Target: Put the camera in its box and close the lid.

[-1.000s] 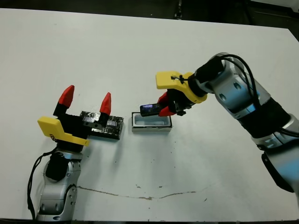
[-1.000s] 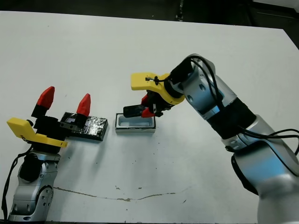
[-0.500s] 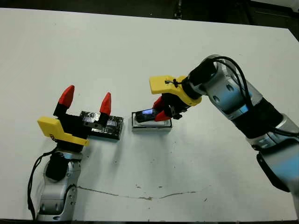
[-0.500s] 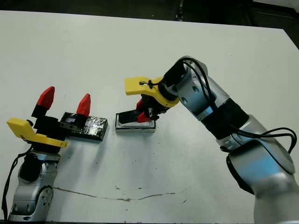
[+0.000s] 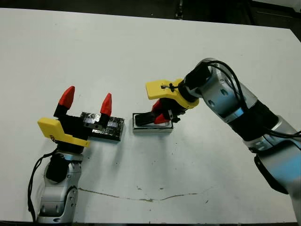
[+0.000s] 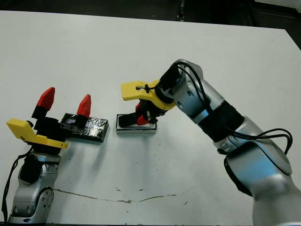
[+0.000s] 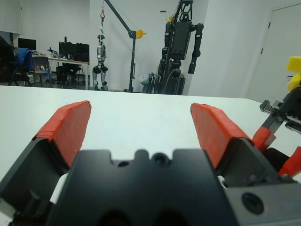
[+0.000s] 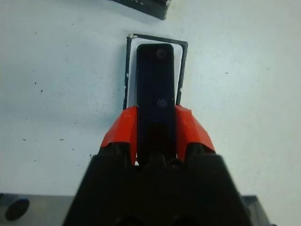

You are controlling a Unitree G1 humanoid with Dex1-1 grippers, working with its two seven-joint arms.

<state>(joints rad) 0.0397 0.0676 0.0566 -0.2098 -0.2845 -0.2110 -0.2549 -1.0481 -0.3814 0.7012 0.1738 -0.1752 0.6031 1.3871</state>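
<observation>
Left eye view: on the white bench (image 5: 197, 37), the right arm reaches across, its right gripper (image 5: 161, 117) bent down with fingers clamped on the camera (image 8: 155, 89), held over the box (image 5: 151, 128). The left gripper (image 5: 87, 101) points upward, fingers spread wide, just beside the lid (image 5: 104, 126).
</observation>
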